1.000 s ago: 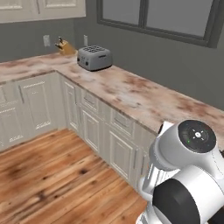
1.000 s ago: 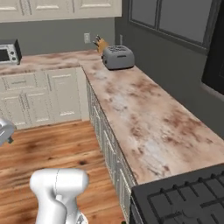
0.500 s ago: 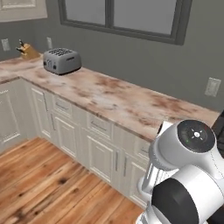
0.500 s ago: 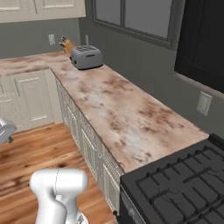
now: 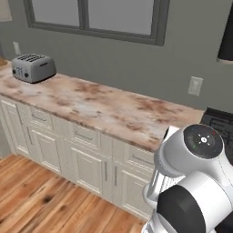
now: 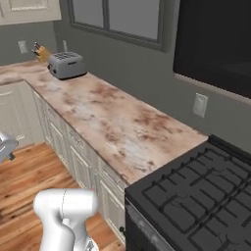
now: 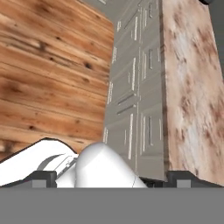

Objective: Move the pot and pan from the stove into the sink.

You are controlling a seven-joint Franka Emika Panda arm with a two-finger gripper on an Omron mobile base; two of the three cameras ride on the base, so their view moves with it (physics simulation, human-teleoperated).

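The stove (image 6: pixel 196 201) fills the lower right of the right base view, and the black grates that show carry nothing. Its near corner (image 5: pixel 219 121) peeks in at the right edge of the left base view, behind my arm. The pot, the pan and the sink are out of view. My gripper (image 7: pixel 112 178) hangs low over the wood floor beside the white cabinet fronts, pointing mostly down. Its two dark fingertips (image 7: pixel 43 177) stand far apart with nothing between them, so it is open.
A long marbled counter (image 5: pixel 104 107) runs left from the stove, with a grey toaster (image 5: pixel 32 68) at its far end. A knife block (image 6: pixel 41 51) stands behind the toaster (image 6: pixel 66 64). A black microwave (image 6: pixel 215 39) hangs above the stove. White cabinets (image 5: pixel 82 159) line the wood floor.
The whole picture has shifted: the base has turned to the right. The toaster has slid toward the far left and more of the stove has come into view.
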